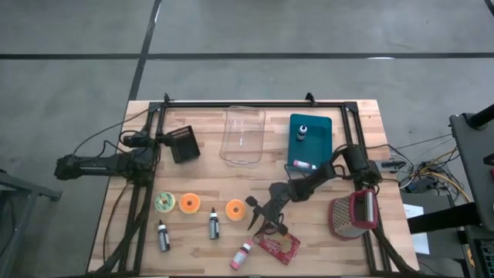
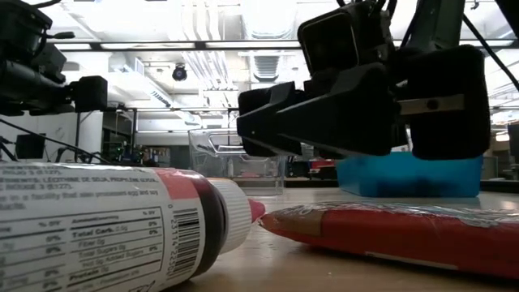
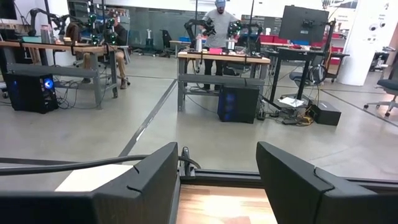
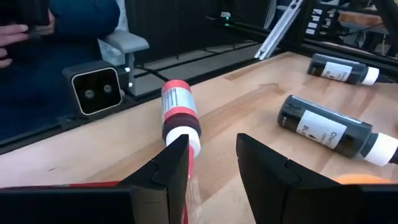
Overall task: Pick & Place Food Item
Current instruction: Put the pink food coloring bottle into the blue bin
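Observation:
A flat red packet lies near the table's front edge, and it also shows in the low view. A red bottle with a white cap lies on its side beside the packet, and shows in the right wrist view. My right gripper is open and hovers just above the table, at the packet's far left end, touching nothing. My left gripper is open and empty at the table's left side, beside a black box.
A clear container and a teal tray holding two small bottles stand at the back. A green roll, two orange rolls and two dark bottles lie front left. A red grater lies at the right.

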`<action>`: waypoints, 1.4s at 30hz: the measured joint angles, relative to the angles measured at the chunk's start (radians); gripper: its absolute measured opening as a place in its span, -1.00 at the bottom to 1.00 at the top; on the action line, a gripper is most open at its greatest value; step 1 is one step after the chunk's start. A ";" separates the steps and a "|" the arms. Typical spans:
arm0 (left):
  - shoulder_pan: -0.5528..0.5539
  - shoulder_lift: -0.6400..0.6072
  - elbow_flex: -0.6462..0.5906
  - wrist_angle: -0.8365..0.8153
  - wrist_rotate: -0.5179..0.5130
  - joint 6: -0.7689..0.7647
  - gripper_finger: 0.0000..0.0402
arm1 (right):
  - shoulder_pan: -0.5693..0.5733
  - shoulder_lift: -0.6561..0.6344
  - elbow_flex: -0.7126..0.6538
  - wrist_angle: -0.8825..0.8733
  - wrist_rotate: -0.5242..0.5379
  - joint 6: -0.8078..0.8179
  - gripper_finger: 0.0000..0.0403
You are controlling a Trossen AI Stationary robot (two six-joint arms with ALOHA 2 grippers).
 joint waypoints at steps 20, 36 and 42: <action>0.000 0.000 0.000 0.000 0.000 0.000 0.11 | 0.098 -0.002 0.101 -0.259 0.136 -0.097 -0.41; 0.000 0.000 0.000 0.000 -0.001 0.000 0.11 | 0.100 0.003 0.174 -0.436 0.152 -0.094 -0.43; 0.000 0.000 0.000 0.000 -0.001 0.000 0.11 | 0.103 0.003 0.198 -0.493 0.148 -0.098 -0.48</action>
